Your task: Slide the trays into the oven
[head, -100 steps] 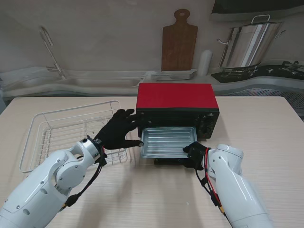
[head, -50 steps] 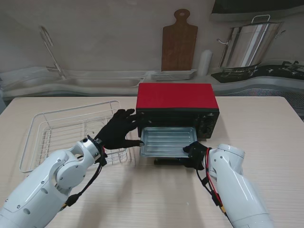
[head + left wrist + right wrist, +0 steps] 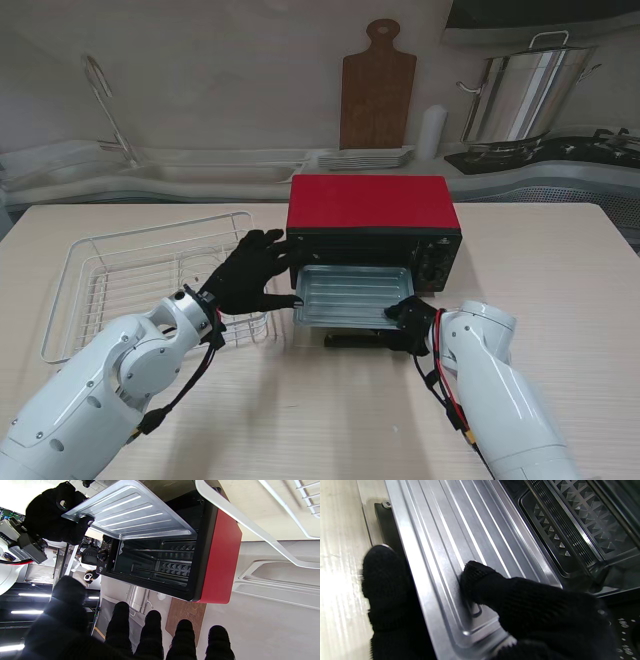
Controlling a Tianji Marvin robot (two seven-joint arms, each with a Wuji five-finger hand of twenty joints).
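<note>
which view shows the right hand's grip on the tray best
The right wrist view: the right hand pinches the tray rim. The stand view shows it small; the left wrist view shows it at the tray's corner.

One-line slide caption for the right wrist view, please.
Right hand pinches the ribbed metal tray's near corner at the open oven mouth.

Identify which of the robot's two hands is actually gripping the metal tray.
The right hand grips the tray at its near right corner, thumb on top. The left hand is spread open beside the oven, holding nothing.
</note>
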